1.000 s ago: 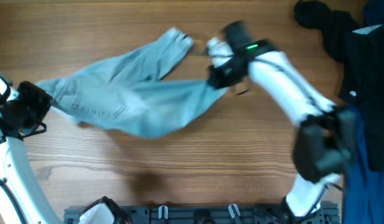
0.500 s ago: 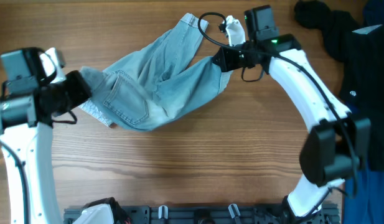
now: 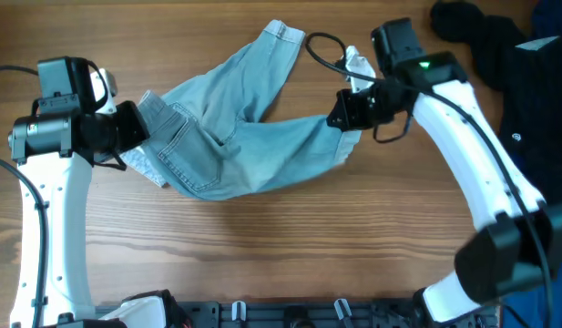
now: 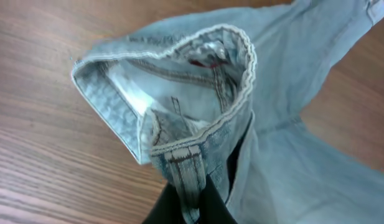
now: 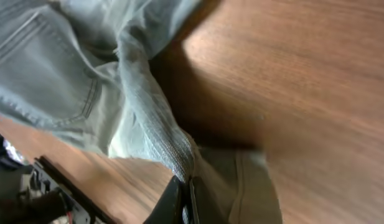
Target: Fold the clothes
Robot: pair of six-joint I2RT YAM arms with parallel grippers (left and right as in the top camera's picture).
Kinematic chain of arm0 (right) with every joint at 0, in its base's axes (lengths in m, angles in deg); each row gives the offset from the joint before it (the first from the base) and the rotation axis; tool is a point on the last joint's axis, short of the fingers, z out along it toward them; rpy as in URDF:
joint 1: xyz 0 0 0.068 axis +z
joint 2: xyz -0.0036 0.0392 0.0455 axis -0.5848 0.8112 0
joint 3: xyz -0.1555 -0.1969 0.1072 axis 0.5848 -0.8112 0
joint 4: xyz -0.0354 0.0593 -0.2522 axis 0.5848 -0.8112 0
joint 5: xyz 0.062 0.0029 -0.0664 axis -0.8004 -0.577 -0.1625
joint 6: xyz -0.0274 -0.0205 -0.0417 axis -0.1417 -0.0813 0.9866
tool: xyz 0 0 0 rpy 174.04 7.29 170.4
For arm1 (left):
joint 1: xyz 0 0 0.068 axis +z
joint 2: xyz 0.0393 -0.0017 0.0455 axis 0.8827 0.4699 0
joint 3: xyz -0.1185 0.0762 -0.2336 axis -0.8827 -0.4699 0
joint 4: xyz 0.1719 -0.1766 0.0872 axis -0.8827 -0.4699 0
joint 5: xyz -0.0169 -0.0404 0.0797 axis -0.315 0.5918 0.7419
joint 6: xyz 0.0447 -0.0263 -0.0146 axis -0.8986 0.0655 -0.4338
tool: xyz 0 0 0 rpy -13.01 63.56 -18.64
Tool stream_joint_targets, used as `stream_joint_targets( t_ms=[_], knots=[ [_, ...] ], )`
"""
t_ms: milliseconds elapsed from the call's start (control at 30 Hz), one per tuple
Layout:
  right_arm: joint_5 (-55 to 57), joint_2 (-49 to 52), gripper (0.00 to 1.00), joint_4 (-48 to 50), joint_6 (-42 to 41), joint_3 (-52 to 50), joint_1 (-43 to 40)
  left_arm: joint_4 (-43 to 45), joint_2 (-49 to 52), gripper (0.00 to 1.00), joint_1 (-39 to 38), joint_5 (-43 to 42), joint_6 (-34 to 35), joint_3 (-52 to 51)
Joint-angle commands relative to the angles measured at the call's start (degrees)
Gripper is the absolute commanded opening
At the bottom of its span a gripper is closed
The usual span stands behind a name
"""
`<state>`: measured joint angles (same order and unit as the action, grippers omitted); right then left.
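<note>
The light blue denim shorts (image 3: pixel 235 137) hang stretched between my two grippers above the wooden table, waistband at the left, one leg sticking up toward the far edge. My left gripper (image 3: pixel 130 128) is shut on the waistband; the left wrist view shows the waistband (image 4: pixel 192 168) pinched between the black fingers (image 4: pixel 190 208), with the white lining open above. My right gripper (image 3: pixel 342 114) is shut on the other end of the shorts; the right wrist view shows its fingers (image 5: pixel 182 202) pinching a fold of denim (image 5: pixel 160 143).
A black garment (image 3: pixel 495 46) and dark blue fabric (image 3: pixel 545 182) lie at the right edge of the table (image 3: pixel 281 255). A black rail (image 3: pixel 290 314) runs along the front edge.
The right gripper has risen and the left one has gone down, and both have shifted the shorts right. The right gripper moved right and slightly nearer; the left arm came in from the left edge, and the shorts are pulled straighter.
</note>
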<state>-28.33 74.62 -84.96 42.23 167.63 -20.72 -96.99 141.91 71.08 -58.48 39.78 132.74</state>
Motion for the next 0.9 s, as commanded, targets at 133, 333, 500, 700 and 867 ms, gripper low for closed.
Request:
stream_joint_targets(
  t_ms=[133, 333, 500, 700, 867],
  knots=[
    [1.99, 10.69, 0.06, 19.71, -3.98, 0.04, -0.07, 2.89, -0.15, 0.04, -0.26, 0.57, -0.9, 0.09],
    [0.81, 17.11, 0.66, 19.08, -2.51, 0.04, -4.07, 2.23, -0.13, 0.04, -0.26, 0.55, -0.9, 0.07],
    [-6.73, 15.82, 0.63, 7.58, 5.9, 0.04, -6.01, 2.86, -0.15, 0.04, -0.26, 0.55, -0.92, 0.07],
    [2.14, 15.85, 0.18, -2.01, 0.94, -3.32, -1.4, 2.89, -0.15, 0.04, -0.26, 0.55, -0.9, 0.07],
    [12.76, 16.33, 0.05, 7.21, -10.82, -14.19, 1.42, 2.84, -0.15, 0.04, -0.26, 0.52, -0.87, 0.07]
  ],
)
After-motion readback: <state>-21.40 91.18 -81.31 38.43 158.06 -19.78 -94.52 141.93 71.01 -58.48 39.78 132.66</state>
